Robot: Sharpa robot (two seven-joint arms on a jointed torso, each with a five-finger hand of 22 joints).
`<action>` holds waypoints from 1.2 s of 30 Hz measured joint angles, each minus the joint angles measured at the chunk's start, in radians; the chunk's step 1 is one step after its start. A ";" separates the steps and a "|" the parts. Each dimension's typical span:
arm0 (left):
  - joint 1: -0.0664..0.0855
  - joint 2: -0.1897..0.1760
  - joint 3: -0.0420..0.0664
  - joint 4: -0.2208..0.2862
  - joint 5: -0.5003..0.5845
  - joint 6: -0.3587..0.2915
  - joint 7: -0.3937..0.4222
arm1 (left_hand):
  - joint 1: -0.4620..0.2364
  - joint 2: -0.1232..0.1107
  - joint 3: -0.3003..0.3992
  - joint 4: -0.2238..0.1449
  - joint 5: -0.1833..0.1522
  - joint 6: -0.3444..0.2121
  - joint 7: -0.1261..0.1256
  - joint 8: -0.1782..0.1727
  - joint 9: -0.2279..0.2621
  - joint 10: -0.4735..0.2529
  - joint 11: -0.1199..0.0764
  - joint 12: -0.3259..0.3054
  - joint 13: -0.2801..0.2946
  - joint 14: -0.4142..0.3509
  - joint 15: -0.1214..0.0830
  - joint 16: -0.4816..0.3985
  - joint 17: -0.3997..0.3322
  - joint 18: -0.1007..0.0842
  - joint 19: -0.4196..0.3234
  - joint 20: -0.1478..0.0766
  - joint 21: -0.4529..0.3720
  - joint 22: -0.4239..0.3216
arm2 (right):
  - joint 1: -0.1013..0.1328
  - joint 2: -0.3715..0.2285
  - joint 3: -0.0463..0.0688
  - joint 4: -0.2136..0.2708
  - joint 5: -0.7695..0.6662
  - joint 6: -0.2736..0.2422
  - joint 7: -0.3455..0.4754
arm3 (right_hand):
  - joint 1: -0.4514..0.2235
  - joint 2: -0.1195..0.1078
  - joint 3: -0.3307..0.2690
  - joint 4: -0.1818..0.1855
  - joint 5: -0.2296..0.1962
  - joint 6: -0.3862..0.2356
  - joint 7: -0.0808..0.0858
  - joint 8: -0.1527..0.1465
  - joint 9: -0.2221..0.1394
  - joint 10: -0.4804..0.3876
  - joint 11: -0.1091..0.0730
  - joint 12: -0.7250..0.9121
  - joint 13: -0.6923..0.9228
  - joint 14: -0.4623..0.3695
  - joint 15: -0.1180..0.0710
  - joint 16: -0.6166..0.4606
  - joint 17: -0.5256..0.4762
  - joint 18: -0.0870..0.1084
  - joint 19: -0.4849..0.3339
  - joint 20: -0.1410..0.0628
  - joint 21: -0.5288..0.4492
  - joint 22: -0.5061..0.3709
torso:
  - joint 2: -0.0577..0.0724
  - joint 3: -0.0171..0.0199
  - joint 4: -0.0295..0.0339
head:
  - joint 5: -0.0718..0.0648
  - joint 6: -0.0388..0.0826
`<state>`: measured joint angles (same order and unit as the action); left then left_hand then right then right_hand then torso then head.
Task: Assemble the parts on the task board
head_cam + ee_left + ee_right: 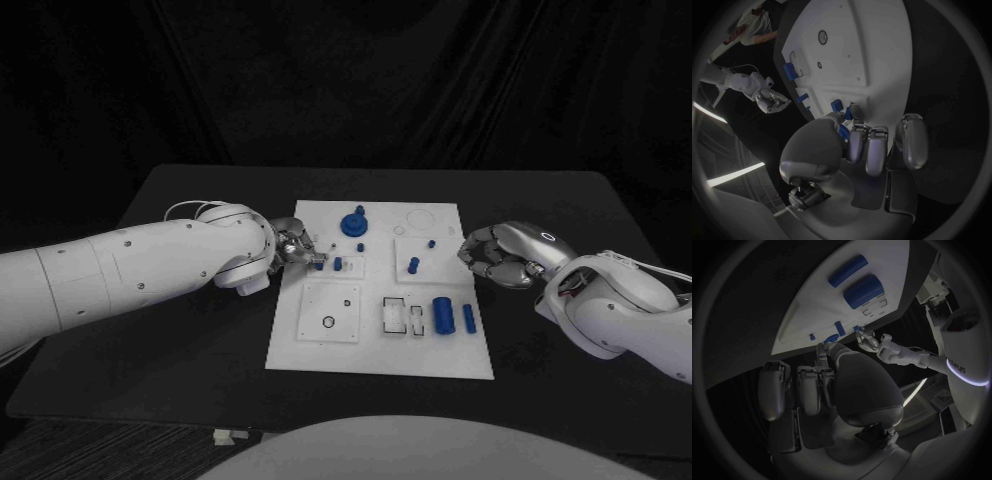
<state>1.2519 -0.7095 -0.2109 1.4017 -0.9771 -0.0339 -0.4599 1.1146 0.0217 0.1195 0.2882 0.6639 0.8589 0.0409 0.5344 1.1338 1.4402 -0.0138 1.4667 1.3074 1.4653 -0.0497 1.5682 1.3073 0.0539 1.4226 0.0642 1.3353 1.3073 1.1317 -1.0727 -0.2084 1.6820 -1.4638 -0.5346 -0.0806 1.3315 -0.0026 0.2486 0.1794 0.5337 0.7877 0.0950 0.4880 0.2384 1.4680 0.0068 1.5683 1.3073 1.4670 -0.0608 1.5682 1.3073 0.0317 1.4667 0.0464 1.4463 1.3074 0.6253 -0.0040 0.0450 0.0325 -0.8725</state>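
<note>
L hand [296,246] sits at the left edge of the task board [378,350], fingertips right by a small blue peg [338,265] on the board's mid-left square. In the L wrist view the fingers [868,148] are curled in side by side, tips touching or nearly touching a blue part [856,111]; can't tell if anything is actually pinched. R hand [503,254] is at the board's right edge, fingers curled in w/ nothing visibly held, near but apart from another short blue peg [414,265]. Key relation: the mid-left peg lies just inboard of the L fingertips, standing upright, so L hand is clearly nearer; reach is toward board centre. The big blue cylinder [443,314] and slimmer blue cylinder [469,319] lie nearer the R hand, long axes running toward the robot.
</note>
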 measured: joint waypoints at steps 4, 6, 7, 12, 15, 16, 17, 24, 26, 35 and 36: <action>0.000 0.000 0.000 0.000 -0.007 0.003 0.000 | 0.026 -0.022 0.029 -0.004 0.013 -0.002 -0.002 0.008 -0.001 0.000 0.000 0.000 0.000 0.000 -0.001 0.000 0.000 0.000 0.004 -0.004 0.000 0.000 | 0.000 0.000 0.000 0.000 0.000 0.000 0.000 | 0.000 0.000 0.000 0.000 0.000 0.000 0.000 0.000 0.000 0.000 0.000 0.000 0.000 0.000 0.000 0.000 0.000 0.000 0.000 0.000 0.000 0.000 | 0.000 -0.0002 -0.0001 | 0.001 0.000; 0.000 0.001 0.000 0.000 -0.010 0.005 0.000 | 0.036 -0.026 0.038 -0.006 0.004 -0.002 -0.002 0.012 -0.003 0.000 0.000 0.000 0.000 0.004 -0.004 0.000 0.000 0.000 0.004 -0.004 0.000 0.000 | 0.000 0.001 0.000 0.000 0.000 0.000 0.000 | 0.000 0.000 0.000 0.000 0.000 0.000 0.000 0.000 0.000 0.000 0.000 0.000 0.000 0.000 0.000 0.000 0.000 0.000 0.000 0.000 0.000 0.000 | 0.000 -0.0002 -0.0002 | 0.001 0.000; 0.000 0.001 0.001 0.000 -0.011 0.006 0.000 | 0.038 -0.027 0.039 -0.006 0.003 -0.002 -0.002 0.012 -0.003 0.000 0.000 0.000 0.000 0.004 -0.004 0.000 0.000 0.000 0.004 -0.004 0.000 0.000 | 0.000 0.001 0.000 0.000 0.000 0.000 0.000 | 0.000 0.000 0.000 0.000 0.000 0.000 0.000 0.000 0.000 0.000 0.000 0.000 0.000 0.000 0.000 0.000 0.000 0.000 0.000 0.000 0.000 0.000 | 0.000 -0.0002 -0.0002 | 0.001 0.000; 0.000 0.002 0.001 -0.001 -0.017 0.008 0.000 | 0.056 -0.035 0.058 -0.011 -0.008 -0.002 -0.002 0.020 -0.002 0.004 -0.004 0.000 0.000 0.000 -0.008 0.000 0.000 0.000 0.004 -0.004 0.000 0.000 | 0.000 0.002 0.000 -0.001 0.000 0.000 0.000 | 0.000 0.000 0.000 0.000 0.000 0.000 0.000 0.000 0.000 0.000 0.000 0.000 0.000 0.000 0.000 0.000 0.000 0.000 0.000 0.000 0.000 0.000 | 0.000 -0.0002 -0.0001 | 0.001 0.000; 0.000 0.002 0.001 -0.001 -0.019 0.008 0.000 | 0.067 -0.038 0.067 -0.014 -0.013 -0.001 -0.002 0.027 0.001 0.004 -0.004 0.000 0.000 0.000 -0.008 0.000 0.000 0.000 0.000 -0.007 0.000 0.000 | 0.000 0.002 0.000 -0.001 0.000 0.000 0.000 | 0.000 0.000 0.000 0.000 0.000 0.000 0.000 0.000 0.000 0.000 0.000 0.000 0.000 0.000 0.000 0.000 0.000 0.000 0.000 0.000 0.000 0.000 | 0.000 0.0000 -0.0001 | 0.001 0.000; 0.000 0.002 0.001 -0.001 -0.020 0.008 0.000 | 0.070 -0.041 0.069 -0.016 -0.016 -0.001 -0.002 0.027 0.002 0.004 -0.004 0.000 0.000 0.000 -0.008 0.000 0.000 0.000 0.000 -0.007 0.000 0.000 | 0.000 0.002 0.000 -0.001 0.000 0.000 0.000 | 0.000 0.000 0.000 0.000 0.000 0.000 0.000 0.000 0.000 0.000 0.000 0.000 0.000 0.000 0.000 0.000 0.000 0.000 0.000 0.000 0.000 0.000 | 0.000 0.0000 -0.0001 | 0.002 0.000; 0.000 0.001 0.001 -0.001 -0.020 0.009 -0.001 | 0.072 -0.043 0.072 -0.014 -0.016 -0.001 -0.002 0.031 0.002 0.004 -0.004 0.000 0.000 0.000 -0.008 0.000 0.000 0.000 0.000 -0.007 0.000 0.000 | 0.000 0.002 0.000 -0.001 0.000 0.000 0.000 | 0.000 0.000 0.000 0.000 0.000 0.000 0.000 0.000 0.000 0.000 0.000 0.000 0.000 0.000 0.000 0.000 0.000 0.000 0.000 0.000 0.000 0.000 | 0.000 0.0000 -0.0001 | 0.002 0.000; 0.000 -0.001 0.001 0.003 -0.025 0.009 -0.002 | 0.089 -0.049 0.087 -0.021 -0.032 -0.001 -0.002 0.037 0.005 0.004 -0.004 0.000 0.000 0.000 -0.008 0.000 0.000 0.000 0.004 -0.011 0.000 0.000 | 0.000 0.003 0.000 -0.002 0.000 0.000 0.000 | 0.000 0.000 0.000 0.000 0.000 0.000 0.000 0.000 0.000 0.000 0.000 0.000 0.000 0.000 0.000 0.000 0.000 0.000 0.000 0.000 0.000 0.000 | 0.000 0.0000 -0.0001 | 0.004 0.000; 0.000 -0.003 0.001 0.005 -0.028 0.009 -0.002 | 0.089 -0.049 0.087 -0.021 -0.032 -0.001 -0.001 0.037 0.007 0.004 -0.004 0.000 0.000 0.000 -0.008 0.000 0.000 0.000 0.004 -0.011 0.000 0.000 | 0.000 0.003 0.000 -0.002 0.000 0.000 0.000 | 0.000 0.000 0.000 0.000 0.000 0.000 0.000 0.000 0.000 0.000 0.000 0.000 0.000 0.000 0.000 0.000 0.000 0.000 0.000 0.000 0.000 0.000 | 0.000 0.0000 -0.0001 | 0.004 0.000; 0.000 -0.003 0.000 0.008 -0.055 0.009 -0.003 | 0.094 -0.055 0.096 -0.022 -0.037 -0.001 -0.001 0.041 0.008 0.007 -0.007 0.000 0.000 0.000 -0.007 0.000 0.000 0.000 0.004 -0.011 0.000 0.000 | 0.000 0.004 0.000 -0.003 0.000 0.000 0.000 | 0.000 0.000 0.000 0.000 0.000 0.000 0.000 0.000 0.000 0.000 0.000 0.000 0.000 0.000 0.000 0.000 0.000 0.000 0.000 0.000 0.000 0.001 | -0.001 0.0000 0.0000 | 0.003 0.000; 0.000 -0.003 0.000 0.008 -0.057 0.009 -0.003 | 0.096 -0.053 0.098 -0.024 -0.042 -0.001 -0.001 0.043 0.008 0.007 -0.007 0.000 0.000 0.000 -0.007 0.000 0.000 0.000 0.004 -0.011 0.000 0.000 | 0.000 0.004 0.000 -0.003 0.000 0.000 0.000 | 0.000 0.000 0.000 0.000 0.000 0.000 0.000 0.000 0.000 0.000 0.000 0.000 0.000 0.000 0.000 0.000 0.000 0.000 0.000 0.000 0.000 0.001 | -0.001 0.0000 0.0000 | 0.003 0.000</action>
<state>1.2519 -0.7120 -0.2105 1.4097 -1.0344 -0.0254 -0.4628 1.2105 -0.0313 0.2173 0.2646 0.6222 0.8577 0.0396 0.5770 1.1417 1.4473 -0.0209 1.4667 1.3073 1.4652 -0.0571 1.5682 1.3073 0.0537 1.4262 0.0534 1.3353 1.3073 1.1316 -1.0691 -0.2084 1.6795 -1.4638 -0.5341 -0.0807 1.3315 -0.0026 0.2486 0.1794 0.5337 0.7877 0.0950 0.4880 0.2384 1.4680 0.0068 1.5683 1.3073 1.4669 -0.0608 1.5682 1.3073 0.0317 1.4667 0.0464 1.4463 1.3081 0.6247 -0.0040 0.0450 0.0359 -0.8725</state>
